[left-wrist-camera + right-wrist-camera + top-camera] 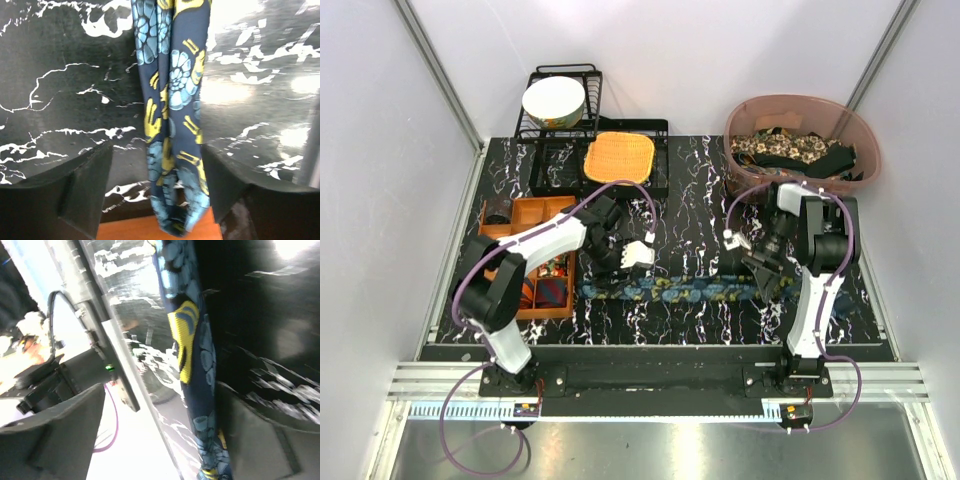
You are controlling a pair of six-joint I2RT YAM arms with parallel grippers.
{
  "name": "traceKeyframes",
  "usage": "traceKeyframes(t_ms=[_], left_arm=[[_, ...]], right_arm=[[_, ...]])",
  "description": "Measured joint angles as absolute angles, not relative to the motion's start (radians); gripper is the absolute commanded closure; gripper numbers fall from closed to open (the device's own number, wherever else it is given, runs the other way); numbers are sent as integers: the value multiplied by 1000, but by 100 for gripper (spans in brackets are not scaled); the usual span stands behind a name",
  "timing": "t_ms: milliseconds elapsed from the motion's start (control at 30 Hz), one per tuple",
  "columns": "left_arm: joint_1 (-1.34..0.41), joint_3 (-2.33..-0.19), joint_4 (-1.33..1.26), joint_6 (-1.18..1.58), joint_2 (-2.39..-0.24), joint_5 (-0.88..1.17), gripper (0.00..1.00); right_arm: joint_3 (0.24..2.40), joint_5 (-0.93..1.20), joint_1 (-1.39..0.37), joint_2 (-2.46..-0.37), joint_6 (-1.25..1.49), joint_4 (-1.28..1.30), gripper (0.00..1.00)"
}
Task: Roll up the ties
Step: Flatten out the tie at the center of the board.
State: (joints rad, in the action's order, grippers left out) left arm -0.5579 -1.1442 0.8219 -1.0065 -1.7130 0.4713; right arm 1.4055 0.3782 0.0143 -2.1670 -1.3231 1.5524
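A dark blue tie (pixel 680 291) with teal and yellow print lies stretched left to right across the black marbled table. My left gripper (pixel 620 262) hangs over its left end. In the left wrist view that end of the tie (pixel 175 100) is doubled back into a loop, and it sits between the open jaws of the left gripper (pixel 157 200) with a gap on each side. My right gripper (pixel 761 266) is over the tie, short of its right end. In the right wrist view it (pixel 165 440) stands open, and the tie (pixel 197 365) runs along its right finger (pixel 260 440).
An orange tray (pixel 500 217) at the left holds rolled ties (pixel 552 292). A brown basket (pixel 740 120) at the back right holds several loose ties (pixel 790 150). At the back stands a black dish rack (pixel 535 80) with a bowl (pixel 555 100), and beside it an orange woven mat (pixel 618 157).
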Motion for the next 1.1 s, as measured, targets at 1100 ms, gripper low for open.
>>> traceKeyframes(t_ms=[1100], left_arm=[[-617,-1043,561,-962,-1594,344,17]], right_arm=[[1595,294,333,-1904,-1018,1248,0]])
